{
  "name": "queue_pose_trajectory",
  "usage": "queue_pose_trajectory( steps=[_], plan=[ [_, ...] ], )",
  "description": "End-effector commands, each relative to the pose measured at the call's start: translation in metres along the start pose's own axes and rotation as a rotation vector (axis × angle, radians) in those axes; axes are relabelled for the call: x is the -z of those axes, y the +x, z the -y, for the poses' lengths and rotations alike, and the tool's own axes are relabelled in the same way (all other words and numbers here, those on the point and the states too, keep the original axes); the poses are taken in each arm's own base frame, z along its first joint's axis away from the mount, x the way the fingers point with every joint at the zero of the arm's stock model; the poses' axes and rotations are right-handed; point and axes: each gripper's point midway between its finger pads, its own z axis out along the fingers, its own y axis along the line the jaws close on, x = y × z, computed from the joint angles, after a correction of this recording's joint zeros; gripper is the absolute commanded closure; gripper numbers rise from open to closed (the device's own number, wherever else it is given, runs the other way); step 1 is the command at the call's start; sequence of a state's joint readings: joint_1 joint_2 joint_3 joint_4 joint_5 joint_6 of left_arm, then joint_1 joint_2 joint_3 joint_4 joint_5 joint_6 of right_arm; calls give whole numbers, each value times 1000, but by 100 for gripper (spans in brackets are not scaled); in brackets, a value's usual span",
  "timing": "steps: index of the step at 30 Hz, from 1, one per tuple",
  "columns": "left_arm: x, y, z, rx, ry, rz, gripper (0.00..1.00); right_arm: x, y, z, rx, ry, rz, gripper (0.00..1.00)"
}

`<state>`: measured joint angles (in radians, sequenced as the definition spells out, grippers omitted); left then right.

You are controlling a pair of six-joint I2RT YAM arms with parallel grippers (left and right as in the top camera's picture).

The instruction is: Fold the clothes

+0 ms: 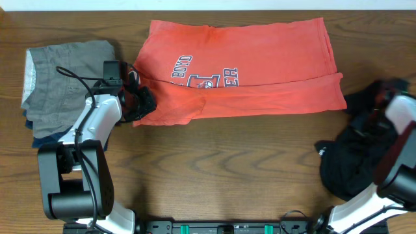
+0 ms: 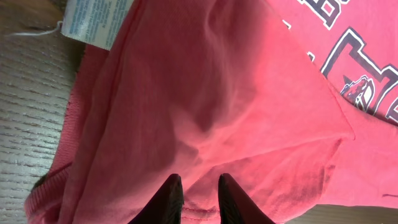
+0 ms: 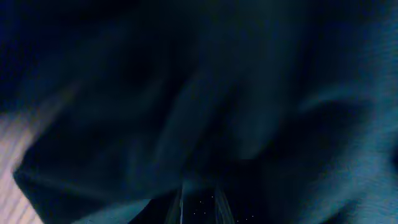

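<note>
The coral-red T-shirt lies spread across the back of the table, its dark-and-white lettering left of centre. My left gripper is at the shirt's lower left corner. In the left wrist view its gripper is part open above the T-shirt, and a pale care label shows at top left. The black garment lies crumpled at the right edge. My right gripper is at its upper part. Seen from the wrist, that gripper is part open at dark cloth of the black garment.
A grey garment with a pale waistband lies folded at the far left, on top of a navy blue one. Bare wooden table stretches in front of the T-shirt. Both arm bases stand at the front corners.
</note>
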<state>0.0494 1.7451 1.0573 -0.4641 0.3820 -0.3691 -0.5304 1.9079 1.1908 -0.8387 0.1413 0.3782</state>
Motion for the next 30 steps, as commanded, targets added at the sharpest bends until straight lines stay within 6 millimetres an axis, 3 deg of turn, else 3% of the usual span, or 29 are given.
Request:
queue_pose_trajectory(
  steps=[1,4,8,11,13,16,19,30],
  plan=[
    [-1,0,-2,-8,-9,2,78,25,-38,-6,-66,-156,43,82],
    [-1,-2,-1,-11,-4,12,78,59,-47,-41,78,-391,50,79],
    [-1,-3,-1,-12,-3,15,78,97,-32,-87,278,-605,51,73],
    [-1,-2,-1,-11,-5,10,78,99,-18,-107,370,-612,47,54],
    [-1,0,-2,-9,-7,5,78,89,-12,-113,410,-553,57,51],
    [-1,0,-2,-9,-7,5,78,66,-6,-108,440,-390,77,74],
    [-1,0,-2,-9,-7,4,78,45,-5,-87,324,-218,83,94],
    [-1,0,-2,-9,-7,5,78,18,-26,-76,223,-250,178,95]
  ],
)
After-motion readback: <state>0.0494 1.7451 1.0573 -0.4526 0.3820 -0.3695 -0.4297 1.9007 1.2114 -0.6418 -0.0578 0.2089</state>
